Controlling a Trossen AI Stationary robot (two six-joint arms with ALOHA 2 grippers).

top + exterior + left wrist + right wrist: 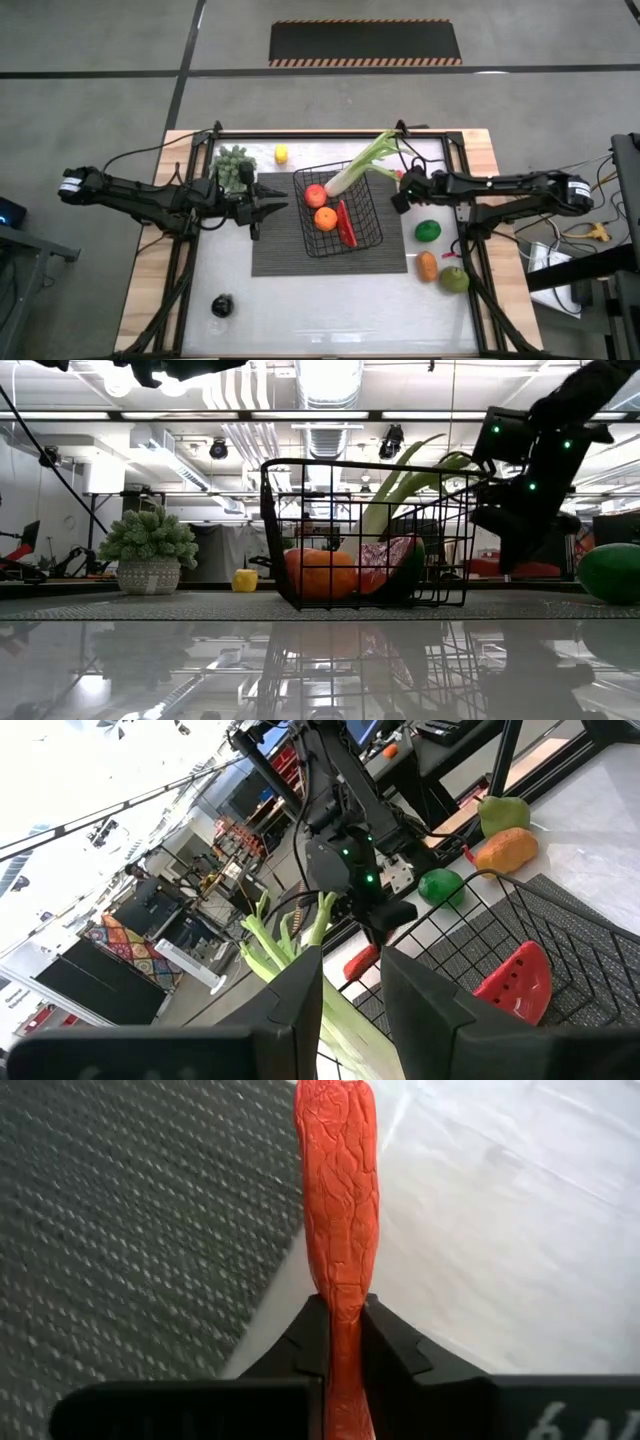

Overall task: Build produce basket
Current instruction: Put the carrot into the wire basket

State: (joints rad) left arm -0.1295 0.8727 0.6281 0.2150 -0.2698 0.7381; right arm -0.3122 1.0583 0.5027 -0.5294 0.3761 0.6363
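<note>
Two dark arms reach in over your table from opposite sides. Between them the ribbed mat (280,255) carries the black wire basket (368,240), which holds a red round piece (315,195), an orange one (325,218) and a red strip (346,225), with the leek (360,165) leaning out over its far rim. Your right gripper (345,1342), just beside the basket, has its jaws clamped on a thin red wrinkled piece (338,1200). Your left gripper (350,995) waits above the mat near the potted plant (234,168), jaws slightly apart and holding nothing. Green, orange and pear pieces (428,231) lie beyond the basket's right side.
</note>
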